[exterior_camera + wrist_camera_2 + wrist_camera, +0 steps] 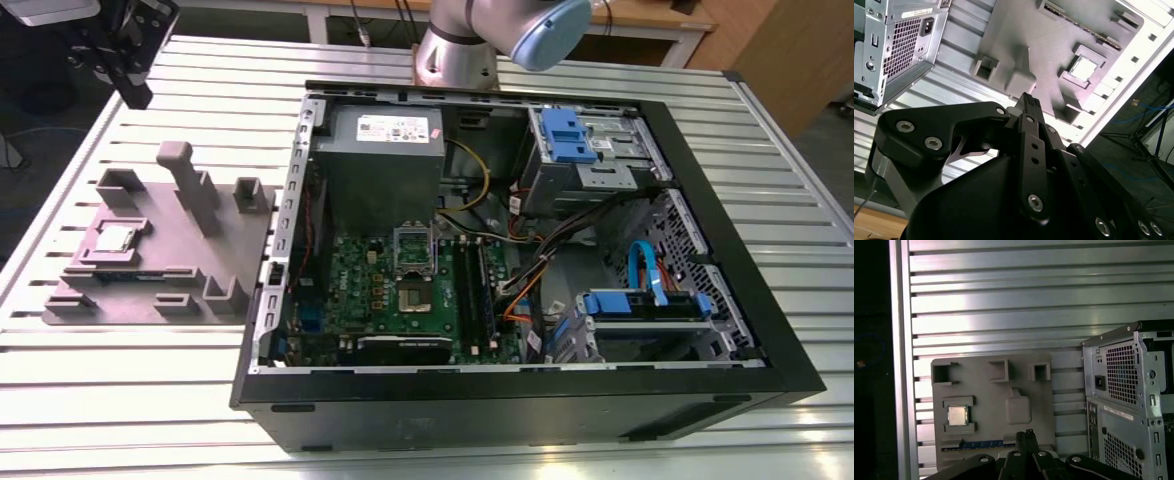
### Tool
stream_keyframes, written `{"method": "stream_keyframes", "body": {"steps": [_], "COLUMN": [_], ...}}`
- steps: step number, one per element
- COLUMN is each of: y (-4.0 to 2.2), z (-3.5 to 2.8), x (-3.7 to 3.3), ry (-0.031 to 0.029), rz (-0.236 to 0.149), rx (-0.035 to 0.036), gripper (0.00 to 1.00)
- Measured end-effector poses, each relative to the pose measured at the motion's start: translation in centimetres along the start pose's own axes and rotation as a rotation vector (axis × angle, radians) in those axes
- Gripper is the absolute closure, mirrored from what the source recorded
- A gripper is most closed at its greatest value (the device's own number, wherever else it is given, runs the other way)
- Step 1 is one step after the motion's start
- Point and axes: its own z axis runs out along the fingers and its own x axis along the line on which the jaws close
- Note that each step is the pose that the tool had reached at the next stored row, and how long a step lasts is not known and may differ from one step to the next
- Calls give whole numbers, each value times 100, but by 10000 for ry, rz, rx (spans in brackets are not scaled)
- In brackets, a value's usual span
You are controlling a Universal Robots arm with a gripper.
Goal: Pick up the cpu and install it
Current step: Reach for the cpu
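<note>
Cpu (116,237) sits in the grey fixture (200,275) recess; gripper (138,98) hangs apart from it, fingers (1022,442) closed together, empty.

Robotics lab or test cell, by the look. Slotted aluminium-profile bench (120,400), robot arm base (454,55) at its far edge, opened desktop PC case (534,410) laid flat on it, grey parts fixture (160,250) alongside. Blue cables (1154,106) and a tripod stand (1145,142) on the floor next to the bench.
</note>
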Motion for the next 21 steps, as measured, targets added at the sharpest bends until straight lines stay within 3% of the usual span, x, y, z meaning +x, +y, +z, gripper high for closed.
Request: {"method": "stream_keyframes", "body": {"steps": [10, 21], "y": [-7, -7], "z": [-1, 1], "x": [85, 91], "ry": [1, 0], "rz": [0, 0], "rx": [0, 0], "gripper": [89, 89]}}
